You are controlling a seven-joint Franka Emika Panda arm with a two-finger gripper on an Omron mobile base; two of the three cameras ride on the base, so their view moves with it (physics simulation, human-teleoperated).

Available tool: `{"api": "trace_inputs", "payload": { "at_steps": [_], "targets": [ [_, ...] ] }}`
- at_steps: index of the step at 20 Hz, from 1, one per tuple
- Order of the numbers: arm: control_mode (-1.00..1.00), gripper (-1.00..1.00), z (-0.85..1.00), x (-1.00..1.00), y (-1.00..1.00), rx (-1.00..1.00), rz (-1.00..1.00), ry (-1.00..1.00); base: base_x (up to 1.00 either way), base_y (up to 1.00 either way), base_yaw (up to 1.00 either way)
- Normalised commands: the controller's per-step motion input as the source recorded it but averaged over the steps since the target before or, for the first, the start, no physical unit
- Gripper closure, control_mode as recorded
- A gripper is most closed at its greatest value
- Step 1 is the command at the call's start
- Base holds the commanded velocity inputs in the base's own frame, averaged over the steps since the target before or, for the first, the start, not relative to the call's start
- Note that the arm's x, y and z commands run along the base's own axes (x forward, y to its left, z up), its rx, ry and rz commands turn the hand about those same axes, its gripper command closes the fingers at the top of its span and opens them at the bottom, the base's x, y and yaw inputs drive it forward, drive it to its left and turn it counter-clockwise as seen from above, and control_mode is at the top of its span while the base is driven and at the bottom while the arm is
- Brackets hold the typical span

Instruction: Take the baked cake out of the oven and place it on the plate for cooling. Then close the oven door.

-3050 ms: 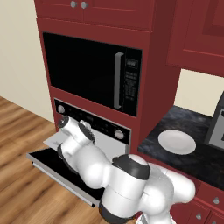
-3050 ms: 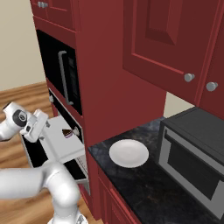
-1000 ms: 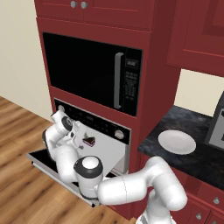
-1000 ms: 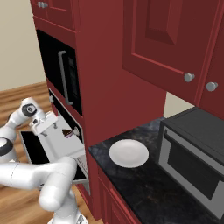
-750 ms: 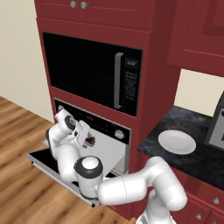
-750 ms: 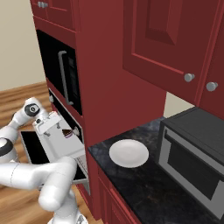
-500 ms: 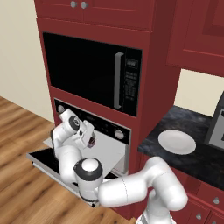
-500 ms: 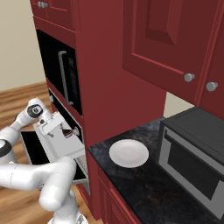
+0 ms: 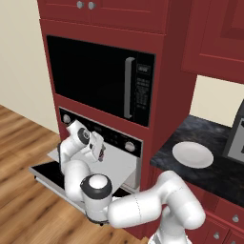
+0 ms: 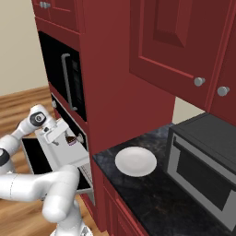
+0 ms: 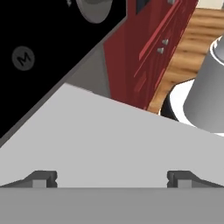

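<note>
Silver-grey and wide open, the oven (image 9: 102,157) had its door (image 9: 50,174) dropped flat and a pale tray (image 10: 62,159) drawn out over it, and the small dark brown cake slice (image 10: 70,139) sat on that tray in front of the oven, just beside the robot's hand. The fingers (image 11: 109,177) were spread wide with nothing between them, pointing at the pale tray under the black control strip. The white plate (image 10: 135,161) lay bare on the dark worktop (image 10: 156,193), well apart from the cake.
</note>
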Motion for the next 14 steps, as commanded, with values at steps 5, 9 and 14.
{"api": "trace_inputs", "payload": {
  "at_steps": [5,9,14],
  "targets": [
    [-1.00,-1.00,-0.01,0.18,0.00,0.00,0.06,0.00,0.00,0.00,0.00],
    [-1.00,-1.00,-0.07,0.16,0.00,0.00,0.06,0.00,0.00,0.00,0.00],
    [-1.00,-1.00,-0.23,0.14,0.00,0.00,0.05,0.00,0.00,0.00,0.00]
  ]
}}
